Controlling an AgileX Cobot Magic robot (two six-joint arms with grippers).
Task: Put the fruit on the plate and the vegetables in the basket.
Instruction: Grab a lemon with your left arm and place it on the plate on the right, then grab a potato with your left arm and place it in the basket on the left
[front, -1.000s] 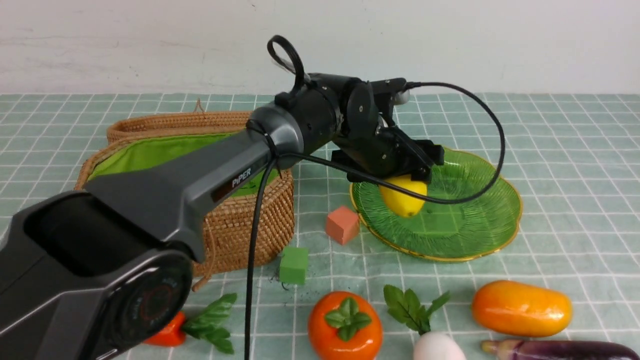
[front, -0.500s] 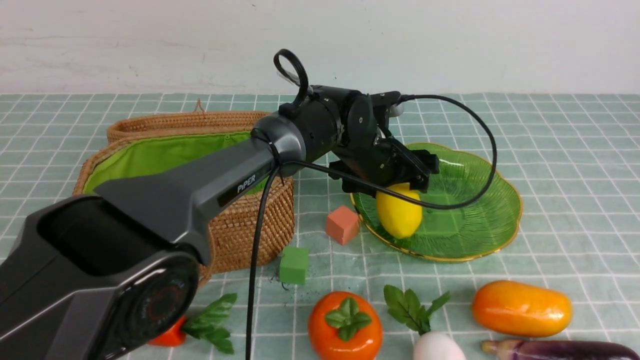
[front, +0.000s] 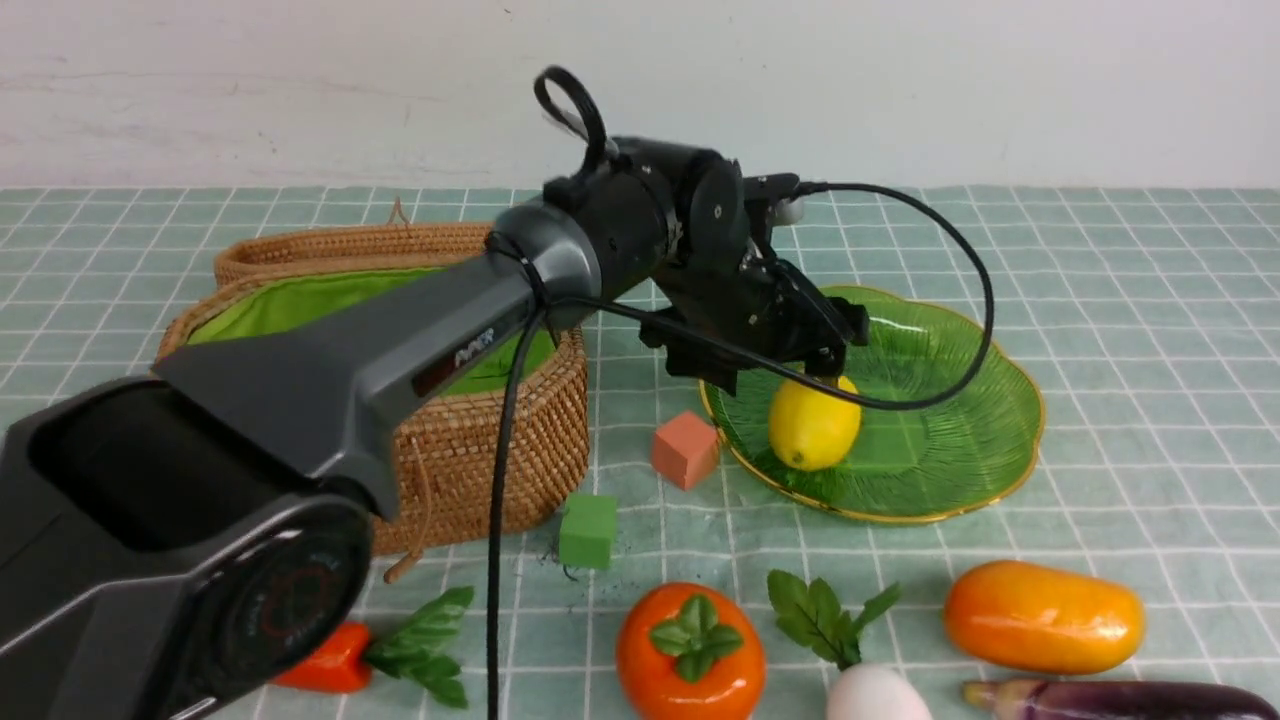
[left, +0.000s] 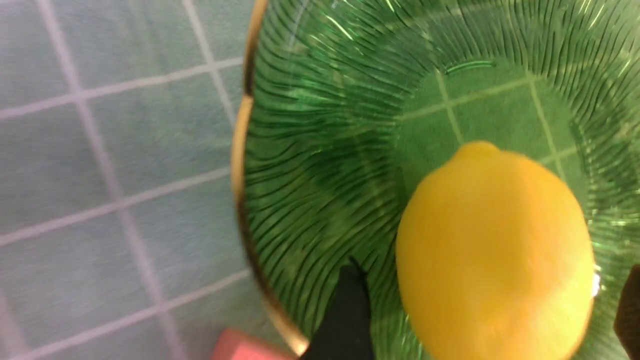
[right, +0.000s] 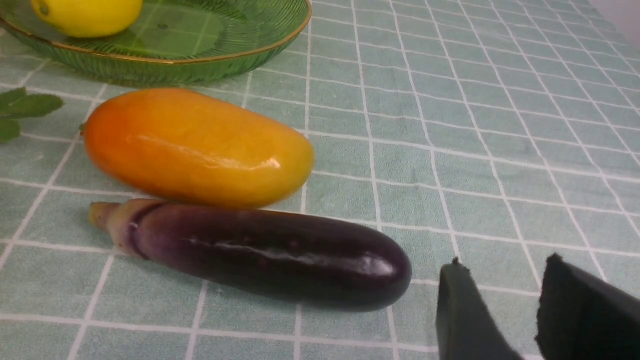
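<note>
The yellow lemon (front: 813, 425) lies free on the near-left part of the green glass plate (front: 940, 450). My left gripper (front: 770, 362) hangs open just above it, its jaws standing apart on either side. In the left wrist view the lemon (left: 495, 250) sits on the plate (left: 325, 150) between the spread fingers (left: 345, 310). My right gripper (right: 505, 272) is open and empty, low over the cloth beside the eggplant (right: 260, 255) and mango (right: 195, 147). The persimmon (front: 690, 650), mango (front: 1043, 615), eggplant (front: 1110, 700), radish (front: 875, 695) and chili (front: 320, 670) lie along the front. The potato is out of view.
The open woven basket (front: 480, 420) with green lining stands left of the plate, partly behind my left arm. A pink-orange cube (front: 685, 450) and a green cube (front: 587, 530) sit between basket and plate. The left arm's cable loops over the plate.
My left gripper was already open at the lemon and is now starting to close. The lemon now rests on the plate by itself.
</note>
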